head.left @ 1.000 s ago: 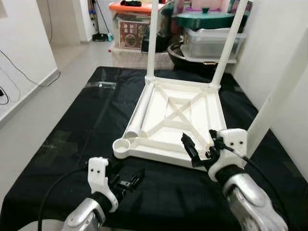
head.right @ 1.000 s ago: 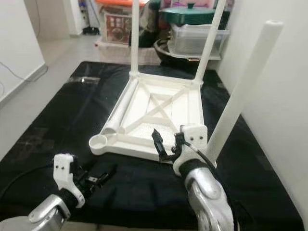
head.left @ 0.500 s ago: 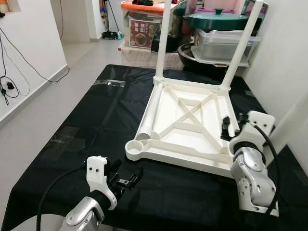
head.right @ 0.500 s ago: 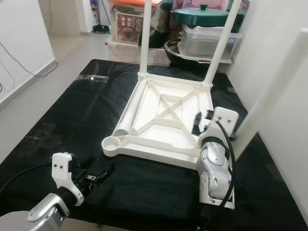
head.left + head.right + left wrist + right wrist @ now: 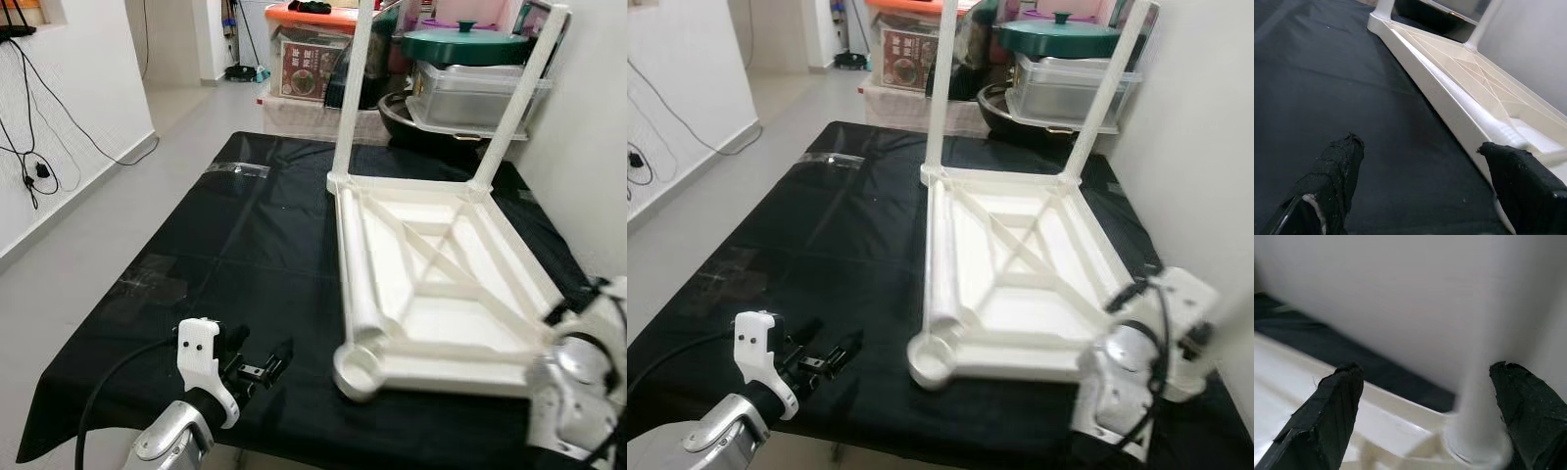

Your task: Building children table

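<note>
Tabletop (image 5: 446, 294), white plastic and turned underside-up, lies on the black cloth (image 5: 235, 245) that covers a raised platform, with its cross-braced ribs facing the ceiling. Two white legs, the far-left leg (image 5: 351, 88) and the far-right leg (image 5: 517, 98), stand upright in the two corner sockets farthest from the robot. A loose leg (image 5: 361, 284) lies flat inside the tabletop along its left rim, its near end beside the empty near-left socket (image 5: 359, 367). At the near-right corner, the right wrist view shows a blurred white post (image 5: 1476, 401) rising from a socket between the black fingers, so a third leg appears to be seated or going in there; how firmly it sits cannot be judged.

The right gripper (image 5: 1430, 406) is at that near-right corner, fingers spread wide on either side of the post and pushing against it. The right arm (image 5: 1127, 382) bends in close to the tabletop's near edge. The left gripper (image 5: 257, 369) hovers low over the cloth, near the empty socket but apart from it, its fingers spread and holding nothing.

By my reading the job is more than half done: two legs are clearly in, a third looks placed, and the loose leg has yet to be stood in the near-left socket. After that the table has to be turned upright. Storage boxes and a green-lidded pot (image 5: 465, 44) sit beyond the cloth.
</note>
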{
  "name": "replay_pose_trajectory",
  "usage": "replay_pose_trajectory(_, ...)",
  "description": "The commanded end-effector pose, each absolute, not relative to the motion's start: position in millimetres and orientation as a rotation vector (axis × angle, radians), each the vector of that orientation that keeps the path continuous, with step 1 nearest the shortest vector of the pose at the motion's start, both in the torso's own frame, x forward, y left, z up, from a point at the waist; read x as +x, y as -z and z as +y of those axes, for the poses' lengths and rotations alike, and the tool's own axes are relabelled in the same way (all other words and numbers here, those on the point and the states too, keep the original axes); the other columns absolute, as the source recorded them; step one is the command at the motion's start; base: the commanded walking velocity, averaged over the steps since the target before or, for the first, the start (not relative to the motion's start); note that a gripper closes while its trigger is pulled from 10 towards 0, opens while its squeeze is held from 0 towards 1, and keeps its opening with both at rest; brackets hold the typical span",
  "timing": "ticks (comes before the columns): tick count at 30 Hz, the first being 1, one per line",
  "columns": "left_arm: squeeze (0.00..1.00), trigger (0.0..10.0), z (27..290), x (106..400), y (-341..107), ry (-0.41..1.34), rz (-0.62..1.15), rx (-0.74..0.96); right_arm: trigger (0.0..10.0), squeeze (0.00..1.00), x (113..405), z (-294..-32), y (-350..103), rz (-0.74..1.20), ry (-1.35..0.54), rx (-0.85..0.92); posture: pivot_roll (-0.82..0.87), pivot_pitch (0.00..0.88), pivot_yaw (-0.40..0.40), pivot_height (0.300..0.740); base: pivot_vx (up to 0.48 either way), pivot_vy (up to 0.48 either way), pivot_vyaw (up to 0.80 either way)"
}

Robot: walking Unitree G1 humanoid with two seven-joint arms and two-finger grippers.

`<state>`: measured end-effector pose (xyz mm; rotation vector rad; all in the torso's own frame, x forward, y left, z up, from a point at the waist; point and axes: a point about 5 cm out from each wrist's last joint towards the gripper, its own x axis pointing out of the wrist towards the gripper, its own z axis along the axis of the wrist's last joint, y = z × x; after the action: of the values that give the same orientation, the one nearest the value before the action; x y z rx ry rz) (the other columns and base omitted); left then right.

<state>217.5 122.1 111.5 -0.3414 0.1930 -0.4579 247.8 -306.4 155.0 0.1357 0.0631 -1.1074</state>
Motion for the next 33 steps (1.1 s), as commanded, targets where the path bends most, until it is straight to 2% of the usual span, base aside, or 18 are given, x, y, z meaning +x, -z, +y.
replay_pose_trajectory(1,0.00,10.0,121,216,-107,0.464,0.216,-0.341,10.0,0.97,242,-312,-155,0.060,1.162,0.122,0.09,0.000,-0.078,0.740,0.000,0.000,0.00)
replay_pose_trajectory(4,0.00,10.0,121,216,-107,0.459,0.216,-0.344,10.0,0.93,245,-305,-152,0.081,1.124,0.127,0.09,0.000,-0.081,0.740,0.000,0.000,0.00)
replay_pose_trajectory(5,0.00,10.0,121,216,-107,0.457,0.216,-0.344,10.0,0.81,251,-298,-151,0.084,1.063,0.146,0.09,0.000,-0.081,0.740,0.000,0.000,0.00)
replay_pose_trajectory(7,0.00,10.0,121,216,-107,0.456,0.215,-0.344,10.0,0.81,255,-292,-151,0.085,1.020,0.160,0.09,0.000,-0.081,0.740,0.000,0.000,0.00)
replay_pose_trajectory(8,0.00,10.0,121,216,-107,0.455,0.215,-0.344,10.0,0.67,266,-279,-152,0.088,0.901,0.180,0.09,0.000,-0.081,0.740,0.000,0.000,0.00)
replay_pose_trajectory(9,0.00,10.0,121,216,-107,0.455,0.215,-0.344,10.0,0.67,266,-279,-152,0.088,0.901,0.180,0.09,0.000,-0.081,0.740,0.000,0.000,0.00)
replay_pose_trajectory(10,0.00,10.0,121,217,-107,0.455,0.214,-0.337,10.0,0.00,278,-260,-155,0.076,0.730,0.188,0.09,0.000,-0.079,0.740,0.000,0.000,0.00)
replay_pose_trajectory(11,0.00,10.0,121,217,-107,0.456,0.214,-0.335,10.0,0.00,291,-222,-164,0.040,0.395,0.129,0.09,0.000,-0.079,0.740,0.000,0.000,0.00)
replay_pose_trajectory(12,0.00,10.0,121,217,-107,0.456,0.214,-0.335,10.0,0.00,291,-222,-164,0.040,0.395,0.129,0.09,0.000,-0.079,0.740,0.000,0.000,0.00)
replay_pose_trajectory(15,0.00,10.0,123,216,-107,0.443,0.214,-0.337,10.0,0.00,291,-188,-171,0.005,0.058,-0.017,0.09,0.000,-0.079,0.740,0.000,0.000,0.00)
replay_pose_trajectory(16,0.00,10.0,123,216,-107,0.443,0.214,-0.337,10.0,0.00,291,-188,-171,0.005,0.058,-0.017,0.09,0.000,-0.079,0.740,0.000,0.000,0.00)
replay_pose_trajectory(18,0.00,10.0,128,217,-105,0.397,0.210,-0.323,10.0,0.00,286,-184,-171,-0.009,-0.072,-0.126,0.09,0.000,-0.084,0.740,0.000,0.000,0.00)
replay_pose_trajectory(20,0.00,10.0,130,217,-104,0.373,0.210,-0.328,10.0,0.00,285,-186,-169,-0.008,-0.104,-0.178,0.09,0.000,-0.084,0.740,0.000,0.000,0.00)
replay_pose_trajectory(22,0.00,10.0,136,216,-101,0.320,0.219,-0.340,10.0,0.00,283,-193,-166,-0.003,-0.194,-0.318,0.10,0.000,-0.088,0.740,0.000,0.000,0.00)
replay_pose_trajectory(23,0.00,10.0,136,216,-101,0.320,0.219,-0.340,10.0,0.00,283,-193,-166,-0.003,-0.194,-0.318,0.10,0.000,-0.088,0.740,0.000,0.000,0.00)
replay_pose_trajectory(27,0.00,10.0,147,213,-95,0.239,0.245,-0.351,10.0,0.00,276,-205,-164,0.022,-0.391,-0.579,0.10,0.000,-0.091,0.740,0.000,0.000,0.00)
replay_pose_trajectory(31,0.00,10.0,146,212,-95,0.238,0.248,-0.343,10.0,0.00,272,-207,-162,0.049,-0.484,-0.680,0.10,0.000,-0.091,0.740,0.000,0.000,0.00)
replay_pose_trajectory(33,0.00,10.0,143,214,-96,0.244,0.244,-0.342,10.0,0.00,266,-204,-157,0.089,-0.606,-0.745,0.11,0.000,-0.092,0.740,0.000,0.000,0.00)
